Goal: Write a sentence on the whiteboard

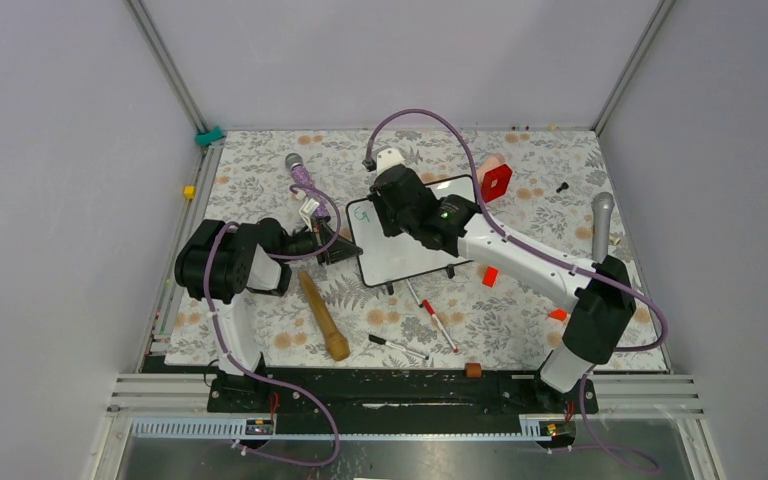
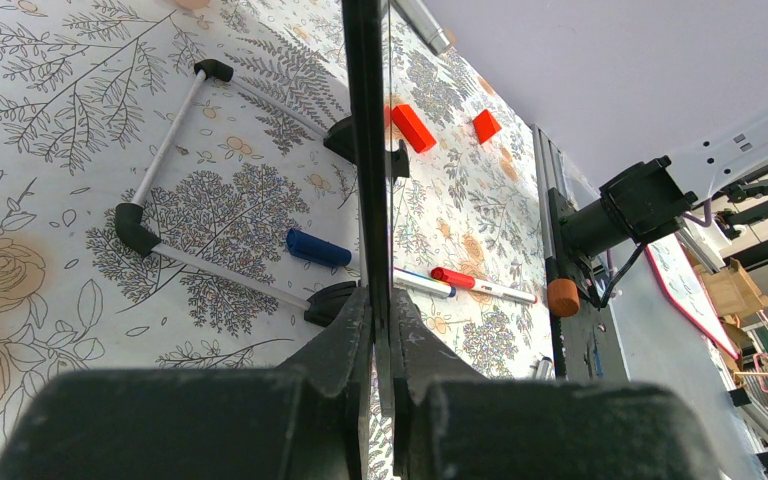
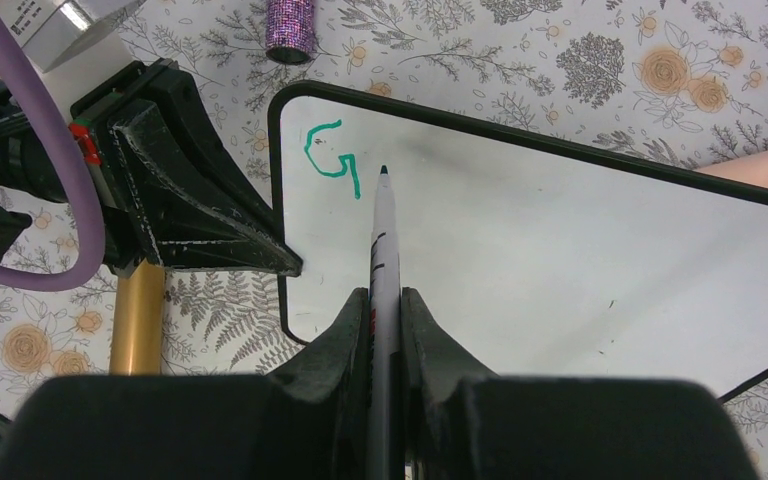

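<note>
The whiteboard (image 1: 415, 250) lies at the middle of the floral mat, white with a thin black frame (image 3: 560, 235). Of the sentence, a single green letter "G" (image 3: 332, 155) stands near the board's top left corner (image 1: 363, 213). My right gripper (image 3: 385, 300) hovers over the board (image 1: 400, 205), shut on a white marker (image 3: 383, 240). The marker's dark tip sits just right of the G, at the board's surface. My left gripper (image 1: 345, 245) is shut on the board's left edge. The left wrist view shows that edge as a black vertical strip (image 2: 365, 150) between the jaws (image 2: 380, 300).
A wooden stick (image 1: 322, 315) lies left of the board. Three loose markers (image 1: 398, 346) (image 1: 438, 322) lie in front of it. A red block (image 1: 496, 180) sits behind the board, small red pieces (image 1: 489, 277) to its right, a grey microphone-like object (image 1: 601, 225) far right, a purple glittery one (image 1: 295, 165) behind left.
</note>
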`<state>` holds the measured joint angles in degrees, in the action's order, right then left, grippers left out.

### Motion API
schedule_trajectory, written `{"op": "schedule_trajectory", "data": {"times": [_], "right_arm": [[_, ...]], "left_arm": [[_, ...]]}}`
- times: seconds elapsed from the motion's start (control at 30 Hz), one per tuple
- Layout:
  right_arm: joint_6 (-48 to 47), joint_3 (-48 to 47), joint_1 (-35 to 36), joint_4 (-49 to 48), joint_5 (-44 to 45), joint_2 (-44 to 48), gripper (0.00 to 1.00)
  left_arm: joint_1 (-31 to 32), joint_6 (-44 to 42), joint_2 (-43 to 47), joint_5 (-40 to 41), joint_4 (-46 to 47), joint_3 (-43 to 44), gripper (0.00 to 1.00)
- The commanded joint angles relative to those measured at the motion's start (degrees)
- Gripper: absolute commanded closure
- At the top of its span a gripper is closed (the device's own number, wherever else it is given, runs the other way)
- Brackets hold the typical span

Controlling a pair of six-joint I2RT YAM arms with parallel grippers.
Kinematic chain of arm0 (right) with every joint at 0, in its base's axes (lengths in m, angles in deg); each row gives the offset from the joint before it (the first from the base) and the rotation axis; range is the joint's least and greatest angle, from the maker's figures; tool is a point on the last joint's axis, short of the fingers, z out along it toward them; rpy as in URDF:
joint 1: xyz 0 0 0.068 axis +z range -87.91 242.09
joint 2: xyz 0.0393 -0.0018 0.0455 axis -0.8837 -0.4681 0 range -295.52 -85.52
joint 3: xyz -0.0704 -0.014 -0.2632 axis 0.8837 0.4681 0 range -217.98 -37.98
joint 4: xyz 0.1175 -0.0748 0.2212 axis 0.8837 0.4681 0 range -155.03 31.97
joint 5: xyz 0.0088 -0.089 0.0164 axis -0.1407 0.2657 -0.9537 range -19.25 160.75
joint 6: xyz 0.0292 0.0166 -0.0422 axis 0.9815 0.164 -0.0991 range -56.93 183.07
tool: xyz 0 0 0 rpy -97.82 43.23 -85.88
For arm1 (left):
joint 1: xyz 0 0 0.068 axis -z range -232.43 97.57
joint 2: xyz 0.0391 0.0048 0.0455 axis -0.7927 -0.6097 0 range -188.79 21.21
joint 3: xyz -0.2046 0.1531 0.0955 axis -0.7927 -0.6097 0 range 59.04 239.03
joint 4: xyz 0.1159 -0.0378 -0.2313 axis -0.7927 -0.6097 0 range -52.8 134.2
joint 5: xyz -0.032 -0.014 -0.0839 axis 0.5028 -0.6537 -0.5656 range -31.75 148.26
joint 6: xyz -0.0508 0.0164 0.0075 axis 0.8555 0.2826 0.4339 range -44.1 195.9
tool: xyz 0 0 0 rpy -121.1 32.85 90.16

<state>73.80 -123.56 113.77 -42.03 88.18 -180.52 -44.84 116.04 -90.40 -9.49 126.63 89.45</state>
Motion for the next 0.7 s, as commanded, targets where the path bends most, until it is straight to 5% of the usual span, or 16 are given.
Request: {"op": "schedule_trajectory", "data": {"times": [0.0,0.67], "right_arm": [[-0.23,-3.31,-0.26,0.84,2.15,-0.54,1.00],[0.72,-6.08,-0.29,3.68,4.09,-3.25,1.00]], "left_arm": [[0.40,-3.79,-0.37,-2.03,2.12,0.49,1.00],[0.36,-4.26,0.22,-2.04,2.12,0.17,1.00]]}}
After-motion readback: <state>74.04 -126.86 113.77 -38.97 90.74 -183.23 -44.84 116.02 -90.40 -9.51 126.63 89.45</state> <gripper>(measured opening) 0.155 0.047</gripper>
